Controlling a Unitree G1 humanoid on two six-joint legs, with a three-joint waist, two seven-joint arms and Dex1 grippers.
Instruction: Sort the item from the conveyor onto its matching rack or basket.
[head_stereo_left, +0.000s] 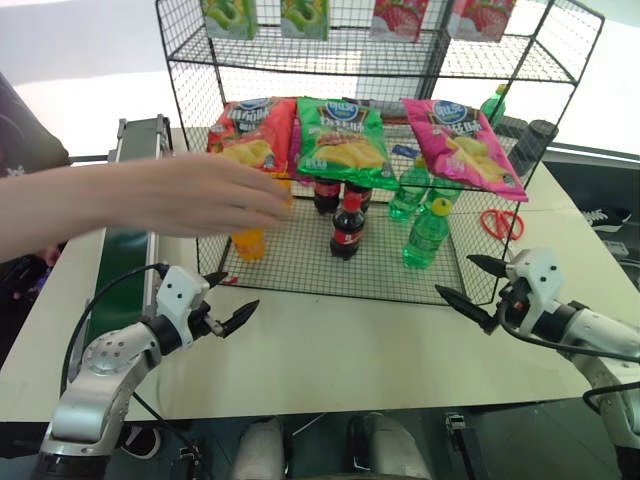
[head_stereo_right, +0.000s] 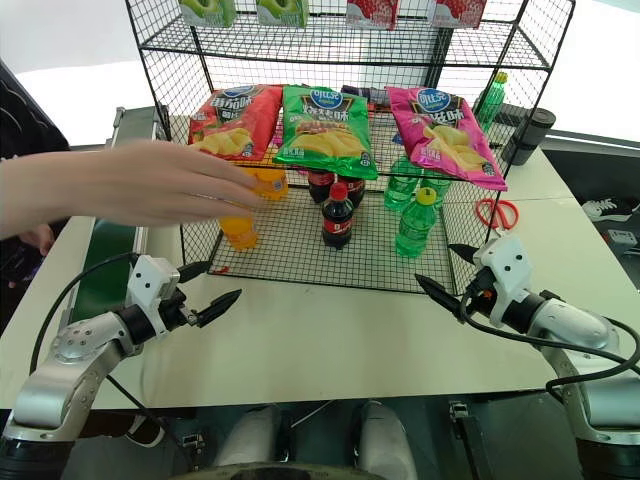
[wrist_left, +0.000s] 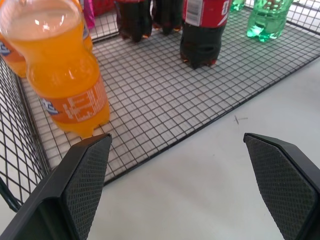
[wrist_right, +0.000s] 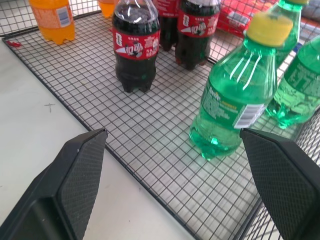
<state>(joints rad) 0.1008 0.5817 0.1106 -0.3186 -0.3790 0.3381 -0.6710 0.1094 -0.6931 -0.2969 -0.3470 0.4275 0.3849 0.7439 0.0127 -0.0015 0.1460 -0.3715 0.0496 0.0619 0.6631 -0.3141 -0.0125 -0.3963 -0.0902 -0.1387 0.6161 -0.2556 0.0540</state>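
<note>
The clear-green soda bottle (head_stereo_left: 428, 235) with a yellow cap stands upright on the bottom tier of the black wire rack (head_stereo_left: 300, 275), to the right; it is also close up as the green bottle (wrist_right: 235, 95) in the right wrist view. My right gripper (head_stereo_left: 452, 274) hovers open and empty just outside the rack's front right corner. My left gripper (head_stereo_left: 243, 288) is open and empty at the rack's front left corner, near an orange bottle (wrist_left: 65, 85). The green conveyor (head_stereo_left: 120, 260) runs along the table's left side.
A person's hand (head_stereo_left: 200, 195) reaches from the left into the rack over the orange bottle (head_stereo_left: 248, 243). Cola bottles (head_stereo_left: 347, 228) and more green bottles (head_stereo_left: 410, 195) stand on the same tier under hanging chip bags (head_stereo_left: 345, 140). Red scissors (head_stereo_left: 500, 222) lie right of the rack.
</note>
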